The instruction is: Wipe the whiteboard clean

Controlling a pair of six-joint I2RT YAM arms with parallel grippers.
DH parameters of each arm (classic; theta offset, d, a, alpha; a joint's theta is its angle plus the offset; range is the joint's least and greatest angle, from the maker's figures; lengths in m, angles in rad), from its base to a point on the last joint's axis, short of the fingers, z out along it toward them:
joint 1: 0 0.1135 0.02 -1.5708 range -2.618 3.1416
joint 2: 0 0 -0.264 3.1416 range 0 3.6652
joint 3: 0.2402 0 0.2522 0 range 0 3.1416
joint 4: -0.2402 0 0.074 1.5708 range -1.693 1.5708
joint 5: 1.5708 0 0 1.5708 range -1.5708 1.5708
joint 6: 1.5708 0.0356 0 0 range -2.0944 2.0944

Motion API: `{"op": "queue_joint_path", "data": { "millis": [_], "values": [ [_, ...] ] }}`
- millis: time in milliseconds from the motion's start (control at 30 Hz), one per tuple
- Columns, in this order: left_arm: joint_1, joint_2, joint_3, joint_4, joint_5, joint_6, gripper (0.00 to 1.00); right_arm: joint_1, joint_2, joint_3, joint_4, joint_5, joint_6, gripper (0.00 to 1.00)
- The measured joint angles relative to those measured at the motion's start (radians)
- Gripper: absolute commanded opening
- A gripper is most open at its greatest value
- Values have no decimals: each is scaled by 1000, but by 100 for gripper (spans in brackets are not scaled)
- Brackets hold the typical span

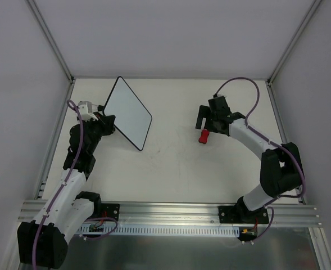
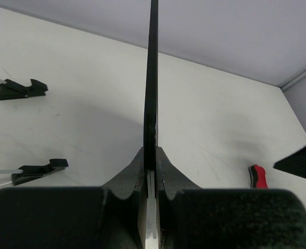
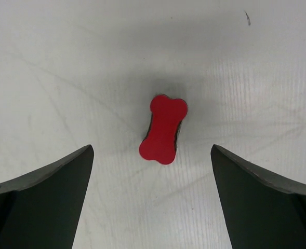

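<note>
Pinching plain whiteboard, left end effector, red eraser loose

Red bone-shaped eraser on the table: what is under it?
Under the red bone-shaped eraser a dark layer peeks out, resting on the white table; its underside is hidden.

white table, pale grey walls

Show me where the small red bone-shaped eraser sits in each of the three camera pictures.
Top external: the red bone-shaped eraser lies right of centre, just below the open right gripper in the picture.
Left wrist: low, near the right edge.
Right wrist: dead centre, between the fingers.
Shared landmark: the white table it lies on.
</note>
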Motion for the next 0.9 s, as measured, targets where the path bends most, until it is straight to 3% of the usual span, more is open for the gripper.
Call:
{"op": "queue_joint_path", "data": {
  "millis": [233, 400, 600, 900],
  "values": [
    [14, 28, 95, -76, -138, 35, 0, 0, -172, -1, 0, -63, -57, 99],
    [85, 30, 159, -105, -212, 64, 0, 0, -233, -38, 2, -98, -73, 99],
    [226, 30, 213, -105, -220, 80, 0, 0, -241, -79, -10, -143, -81, 99],
    [326, 108, 243, -51, -206, 117, 0, 0, -292, -104, -11, -164, -105, 99]
  ]
}}
